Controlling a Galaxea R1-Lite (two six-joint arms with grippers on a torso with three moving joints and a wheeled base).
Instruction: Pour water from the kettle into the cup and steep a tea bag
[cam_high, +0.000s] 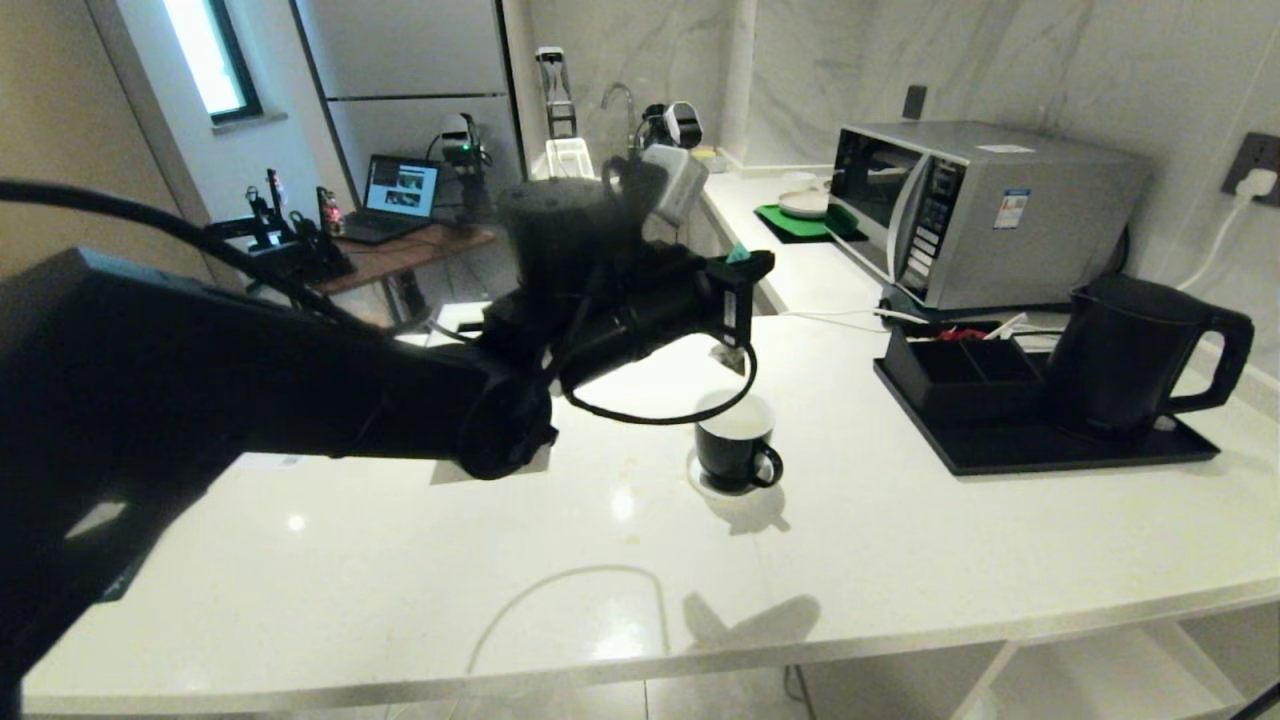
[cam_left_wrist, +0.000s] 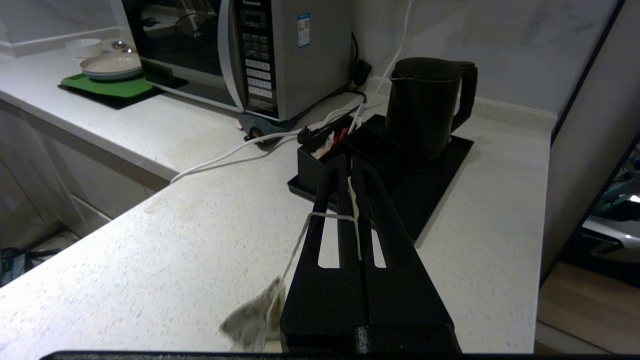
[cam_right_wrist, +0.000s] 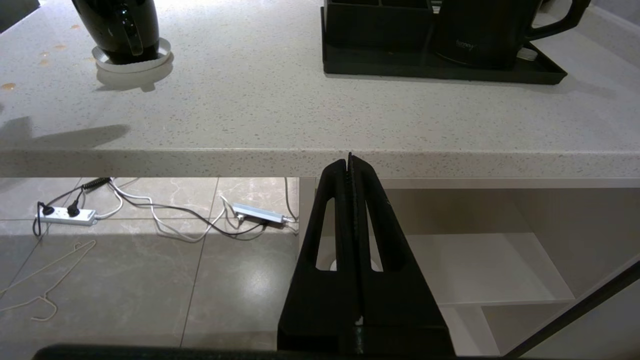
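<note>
Left gripper clamped on tea bag tag, bag dangling seemingly above cup

Dim indoor light, soft glare and shadows on the countertop, blurred near arm.

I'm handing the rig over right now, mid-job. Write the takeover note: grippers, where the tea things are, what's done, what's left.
Left gripper: shut on the tea bag's tag; the tea bag hangs by its string, raised over the counter near the cup.
Right gripper: shut, empty, parked by the counter edge.
Kettle: upright on the black tray, untouched.
Done: tea bag picked up.
Whether the cup holds water cannot be seen.
Left: lower the bag into the cup, pour if needed, steep.
</note>
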